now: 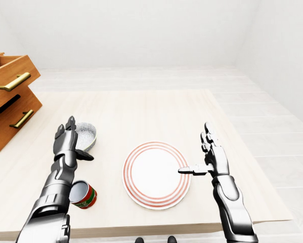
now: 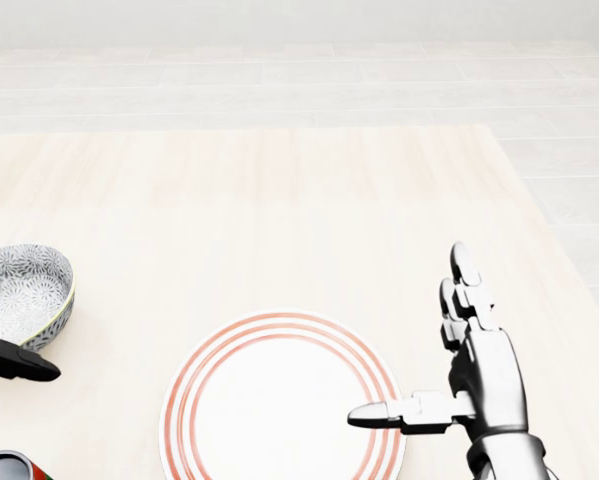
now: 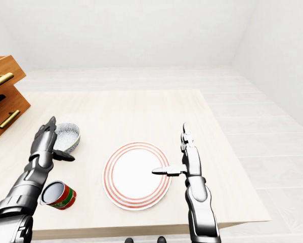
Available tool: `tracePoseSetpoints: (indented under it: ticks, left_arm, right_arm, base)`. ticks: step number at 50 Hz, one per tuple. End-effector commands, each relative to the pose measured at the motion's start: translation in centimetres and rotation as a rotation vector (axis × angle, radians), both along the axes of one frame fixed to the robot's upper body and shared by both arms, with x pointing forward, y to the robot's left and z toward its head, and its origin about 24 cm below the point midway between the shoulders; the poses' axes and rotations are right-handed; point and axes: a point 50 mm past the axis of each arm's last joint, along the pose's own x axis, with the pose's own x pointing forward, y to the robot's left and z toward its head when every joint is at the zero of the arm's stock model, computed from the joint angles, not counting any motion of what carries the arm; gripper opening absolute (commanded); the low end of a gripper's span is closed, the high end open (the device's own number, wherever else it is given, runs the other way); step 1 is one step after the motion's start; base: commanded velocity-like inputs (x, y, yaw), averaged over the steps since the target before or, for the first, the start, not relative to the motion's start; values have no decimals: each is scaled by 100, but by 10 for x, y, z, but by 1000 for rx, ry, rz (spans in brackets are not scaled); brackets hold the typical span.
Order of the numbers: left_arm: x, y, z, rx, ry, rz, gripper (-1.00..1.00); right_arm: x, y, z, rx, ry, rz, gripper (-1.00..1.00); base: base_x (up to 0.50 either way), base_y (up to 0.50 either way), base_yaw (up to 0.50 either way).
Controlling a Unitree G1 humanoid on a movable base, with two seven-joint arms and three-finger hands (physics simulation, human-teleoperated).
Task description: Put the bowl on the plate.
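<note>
Left hand (image 1: 65, 145), fingers spread, stands just beside the bowl (image 1: 85, 135), which rests on the worktop (image 1: 141, 111) left of the plate (image 1: 156, 174). My right hand (image 1: 214, 158), fingers likewise spread, hovers at the plate's right. Risk: a shallow grip may tip the bowl, or my forearm may knock the can (image 1: 83, 195).

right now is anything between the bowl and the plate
Nothing visible lies between bowl and plate. The can sits lower in the left-eye view, off that path; the open left hand is at the bowl's left.
</note>
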Motion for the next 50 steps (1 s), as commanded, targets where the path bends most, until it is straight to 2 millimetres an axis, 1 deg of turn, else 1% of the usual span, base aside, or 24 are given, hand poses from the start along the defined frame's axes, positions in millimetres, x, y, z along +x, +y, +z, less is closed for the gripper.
tracePoseSetpoints:
  ticks: [1, 4, 6, 13, 23, 25, 50]
  left_arm:
    - [-6, 3, -13, 52, 44, 23, 100]
    - [-6, 4, -14, 54, 51, 27, 100]
    - [-5, 4, -14, 23, 53, 35, 100]
    - [-5, 2, -18, 64, 66, 36, 100]
    - [-5, -1, -21, 72, 78, 34, 100]
    - [-4, -1, -20, 104, 74, 27, 100]
    - [-2, -4, -23, 135, 93, 28, 100]
  right_arm:
    - [-3, 1, -2, 2, 9, -3, 100]
    - [-3, 0, -3, 4, 13, -4, 100]
    - [-4, 0, -3, 5, 13, -5, 100]
    - [-4, 1, -4, 6, 18, -5, 100]
    - [-6, 0, -8, 11, 32, -6, 100]
    - [-5, 0, -8, 13, 31, -7, 100]
    - [-8, 0, -11, 16, 33, -9, 100]
  base:
    - [0, 0, 0]
    - [0, 0, 0]
    - [0, 0, 0]
    - [0, 0, 0]
    - [0, 0, 0]
    - [0, 0, 0]
    - [0, 0, 0]
